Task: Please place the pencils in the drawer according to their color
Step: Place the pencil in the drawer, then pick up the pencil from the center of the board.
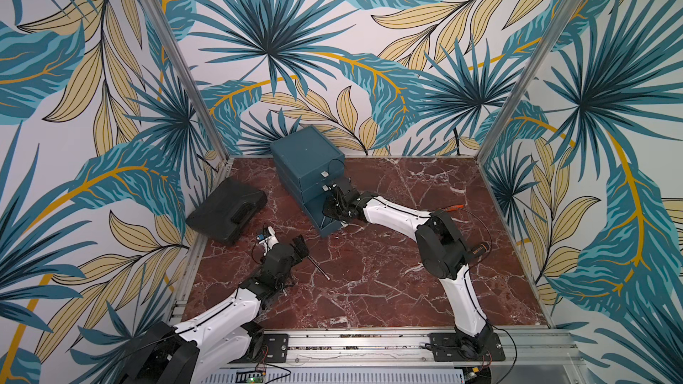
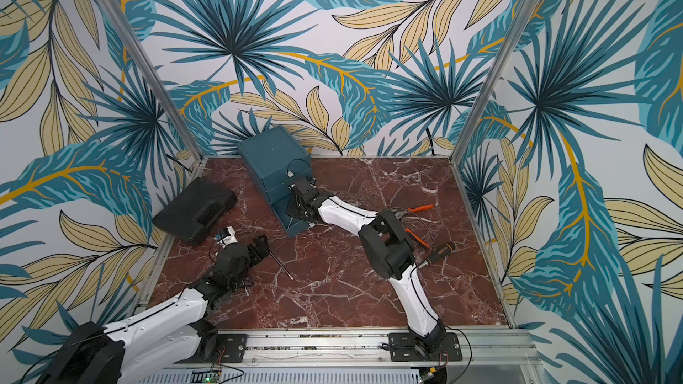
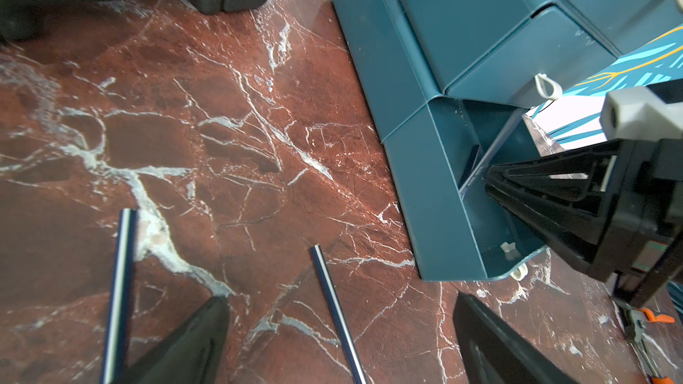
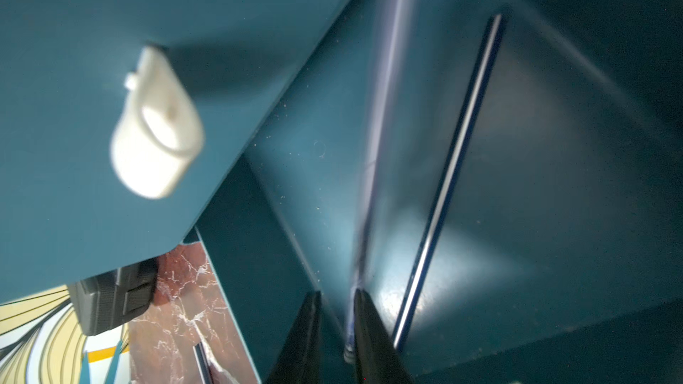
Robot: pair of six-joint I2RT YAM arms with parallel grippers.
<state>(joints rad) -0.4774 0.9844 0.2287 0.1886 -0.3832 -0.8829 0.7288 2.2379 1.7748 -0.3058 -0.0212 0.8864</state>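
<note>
Inside the drawer (image 1: 308, 164), bottom tray open, the right gripper (image 4: 338, 312) stands slightly apart around a blurred black pencil (image 4: 384, 105). In front of the drawer the left gripper (image 3: 340, 299), wide apart, hovers over two pencils (image 3: 118, 289). They seem light, stiff, probably slippery: grasp at mid-shaft.

marble table (image 1: 369, 289) | drawer chest (image 1: 306, 153); black case (image 1: 225, 210); pencils (image 3: 337, 312); pliers (image 2: 421, 208); screwdriver (image 2: 441, 251)

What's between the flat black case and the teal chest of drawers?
Nothing: both top views show bare red marble tabletop between the flat black case and teal drawer chest.
</note>
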